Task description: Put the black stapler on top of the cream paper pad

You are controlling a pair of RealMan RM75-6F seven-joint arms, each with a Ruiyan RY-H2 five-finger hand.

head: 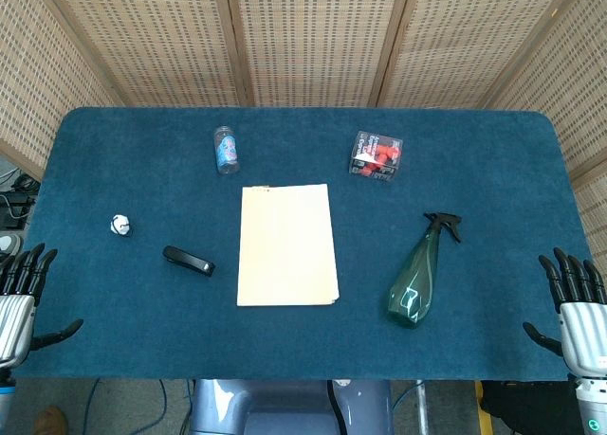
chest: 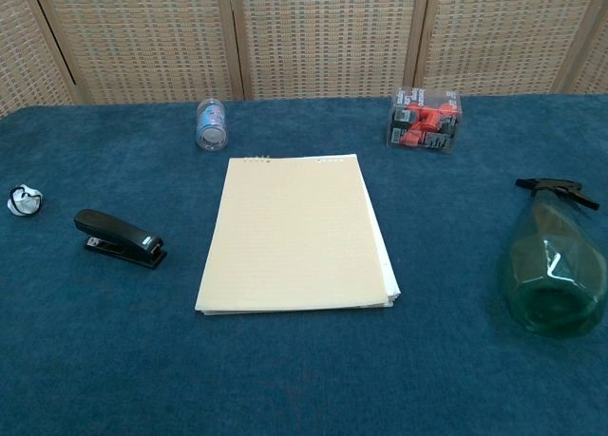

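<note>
— Stapler (head: 188, 261), where is it?
— It lies flat on the blue table (head: 493, 170), just to the left of the cream paper pad (head: 286, 244), near it but not touching.
— And around the pad?
— Behind it, a small bottle (head: 226, 150) lies on its side and a clear box (head: 376, 156) with red pieces stands. A green spray bottle (head: 417, 274) lies to the right; a small white ball (head: 120, 226) is left of the stapler.
— The hands?
— Left hand (head: 19, 302) and right hand (head: 579, 307) are at the near corners, fingers spread, holding nothing.
</note>
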